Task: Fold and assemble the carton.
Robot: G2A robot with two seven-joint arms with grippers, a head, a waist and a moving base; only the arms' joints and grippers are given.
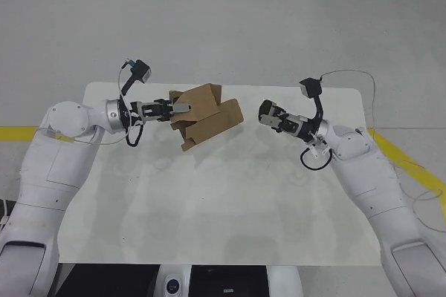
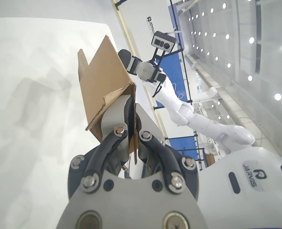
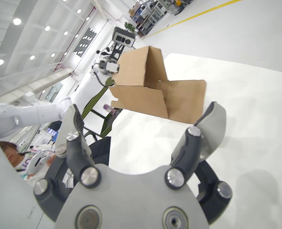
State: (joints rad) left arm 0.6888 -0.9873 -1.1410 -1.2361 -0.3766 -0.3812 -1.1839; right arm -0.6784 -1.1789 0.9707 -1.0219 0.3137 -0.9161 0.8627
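carton (image 2: pixel 102 77) edge hidden, inside left gripper (image 2: pixel 131 104)

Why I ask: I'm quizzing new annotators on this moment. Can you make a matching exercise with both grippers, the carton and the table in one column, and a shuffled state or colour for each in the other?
Column one:
1. left gripper
2. right gripper
3. carton
4. table

Column two:
A. white, flat, below both arms
B. open, apart from the cardboard
C. brown, partly folded, flaps sticking out
D. shut on a cardboard edge

Pairs: 1-D, 2-B, 3-C, 4-A.
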